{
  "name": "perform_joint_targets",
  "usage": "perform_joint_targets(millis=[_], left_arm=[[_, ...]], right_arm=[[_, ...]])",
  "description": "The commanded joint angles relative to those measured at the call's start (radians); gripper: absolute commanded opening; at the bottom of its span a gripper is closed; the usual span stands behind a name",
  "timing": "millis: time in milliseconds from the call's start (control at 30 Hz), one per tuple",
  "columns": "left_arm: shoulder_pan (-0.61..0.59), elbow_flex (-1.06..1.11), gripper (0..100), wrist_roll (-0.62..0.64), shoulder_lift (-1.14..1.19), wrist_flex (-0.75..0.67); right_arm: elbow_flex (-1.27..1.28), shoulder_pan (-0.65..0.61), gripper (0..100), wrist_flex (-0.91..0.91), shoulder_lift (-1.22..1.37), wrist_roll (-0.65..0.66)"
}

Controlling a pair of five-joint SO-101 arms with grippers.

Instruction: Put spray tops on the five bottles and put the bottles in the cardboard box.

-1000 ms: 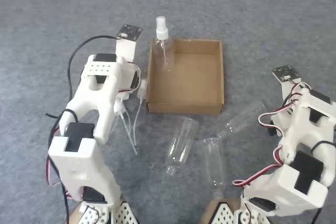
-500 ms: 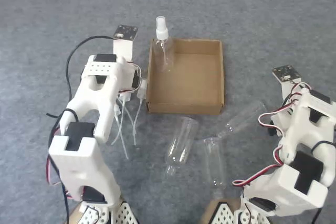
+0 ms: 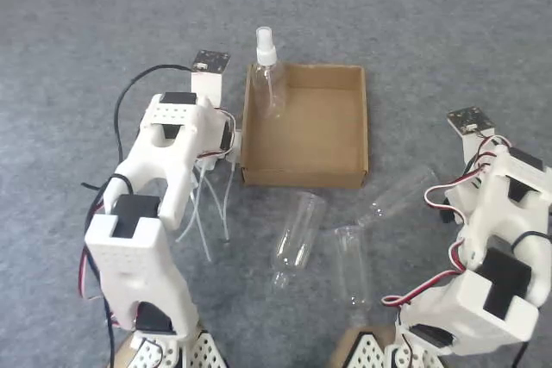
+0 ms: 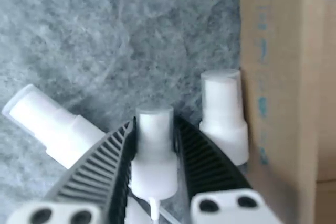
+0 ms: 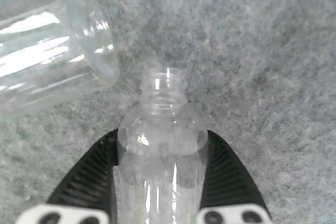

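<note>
— Far left of the bench [image 3: 69, 58]?
— Left hand [image 4: 155, 125], clamped narrow on a white spray top [image 4: 154, 163], ribbed fingers [image 4: 105, 156] tight against both its sides. Down at the grey cover, not lifted.
— Around it?
— Two more tops. A loose spray top [image 4: 47, 124] lying on its side on the grey cover, and another spray top [image 4: 223, 114] on its side just beside the outer wall of the cardboard box [image 3: 302, 180]. Thin dip tubes [image 3: 207, 213] trailing out from under the left arm toward the near edge.
— Next over?
— The box itself, open-topped, left wall right beside that hand. Inside, in the far left corner, one capped bottle [image 3: 268, 84], upright, sprayer on.
— In front of the box?
— Three clear bottles on their sides, no tops. Leftmost bottle [image 3: 296, 232] near the box's front wall, neck toward the near edge. Middle bottle [image 3: 352, 266] just beside it, apart.
— And far right?
— Right hand [image 5: 161, 137], closed around the held bottle [image 5: 160, 177] at the shoulders, black fingers [image 5: 92, 171] against both sides. Bottle lying slantwise on the bench, open neck pointing away from the hand, close to one end of the rightmost of those three
</note>
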Motion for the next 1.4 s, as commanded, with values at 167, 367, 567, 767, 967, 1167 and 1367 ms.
perform_joint_targets(millis=[167, 367, 567, 767, 967, 1167, 1367], left_arm=[[-0.006, -0.047, 2, 0.048, -0.319, 0.143], [-0.006, 0.019, 2, 0.049, -0.535, 0.219], [-0.005, 0.277, 2, 0.049, -0.750, 0.149], [-0.005, 0.506, 2, 0.043, -0.925, 0.066], [-0.006, 0.633, 2, 0.043, -0.997, -0.012], [-0.008, 0.648, 2, 0.041, -0.999, -0.018], [-0.008, 0.648, 2, 0.041, -0.996, -0.018]], right_arm=[[0.003, 0.013, 0.8, -0.008, -0.042, 0.017], [0.003, 0.013, 12.8, -0.008, -0.042, 0.012], [0.003, 0.013, 23.1, -0.004, -0.050, 0.012], [-0.058, -0.008, 28.9, 0.087, -0.053, 0.017], [-0.192, -0.039, 30.4, 0.197, -0.041, 0.018], [-0.221, -0.090, 30.1, 0.219, -0.041, 0.012], [-0.219, -0.079, 29.9, 0.219, -0.035, 0.018]])
